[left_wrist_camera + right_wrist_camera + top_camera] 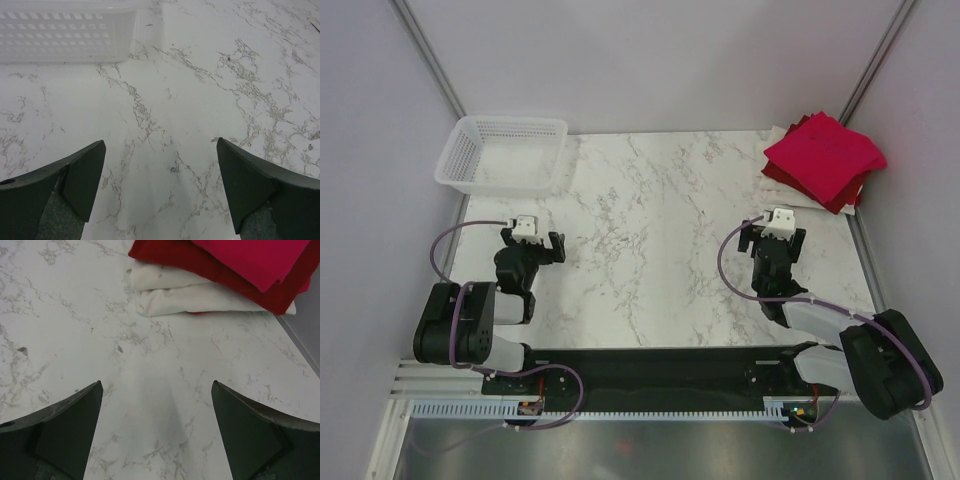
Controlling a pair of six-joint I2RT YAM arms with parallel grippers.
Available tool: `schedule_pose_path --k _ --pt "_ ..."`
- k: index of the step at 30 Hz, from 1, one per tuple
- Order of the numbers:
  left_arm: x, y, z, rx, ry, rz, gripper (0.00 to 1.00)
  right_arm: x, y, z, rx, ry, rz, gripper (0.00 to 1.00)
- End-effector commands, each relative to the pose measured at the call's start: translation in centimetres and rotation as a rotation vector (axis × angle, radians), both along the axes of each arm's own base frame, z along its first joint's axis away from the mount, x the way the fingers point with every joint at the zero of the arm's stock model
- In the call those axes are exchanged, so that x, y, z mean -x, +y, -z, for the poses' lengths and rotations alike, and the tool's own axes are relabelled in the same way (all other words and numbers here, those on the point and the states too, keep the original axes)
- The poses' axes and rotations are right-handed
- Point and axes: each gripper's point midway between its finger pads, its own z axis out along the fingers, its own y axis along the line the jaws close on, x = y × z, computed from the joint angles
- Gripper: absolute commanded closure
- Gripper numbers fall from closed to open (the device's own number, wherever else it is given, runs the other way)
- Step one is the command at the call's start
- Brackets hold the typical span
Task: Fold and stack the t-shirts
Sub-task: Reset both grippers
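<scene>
A stack of folded t-shirts lies at the back right of the marble table. The bright crimson shirt point(824, 152) is on top, a darker red one point(840, 203) is under it, and white ones point(777, 135) are at the bottom. The right wrist view shows the crimson point(250, 257), the darker red point(200, 262) and the white shirts point(190, 297). My right gripper point(772, 240) point(157, 390) is open and empty, just in front of the stack. My left gripper point(532, 248) point(161, 147) is open and empty over bare table on the left.
A white plastic mesh basket point(501, 153) stands at the back left; its wall shows in the left wrist view point(65, 35). Grey walls enclose the table point(650, 240) on three sides. The table's right edge point(300, 345) runs close to the stack.
</scene>
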Motion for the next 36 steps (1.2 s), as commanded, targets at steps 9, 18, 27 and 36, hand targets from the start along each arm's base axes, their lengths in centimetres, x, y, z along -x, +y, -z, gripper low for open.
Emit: schedule_pose_path --k 9,18,27,36 --pt "-0.1 0.4 -2.6 0.011 -0.115 -0.028 0.00 -1.7 -1.9 0.6 0.055 -0.125 0.023 0.02" --pt "-0.1 0.5 -2.7 0.012 -0.118 -0.033 0.00 -2.8 -4.2 2.0 -0.085 -0.174 -0.016 0.02" --pt "-0.1 0.5 -2.7 0.012 -0.121 -0.033 0.00 -3.0 -3.9 2.5 -0.082 -0.137 -0.050 0.02" --pt "-0.1 0.5 -2.7 0.012 -0.120 -0.033 0.00 -3.0 -3.9 2.5 -0.082 -0.139 -0.054 0.02"
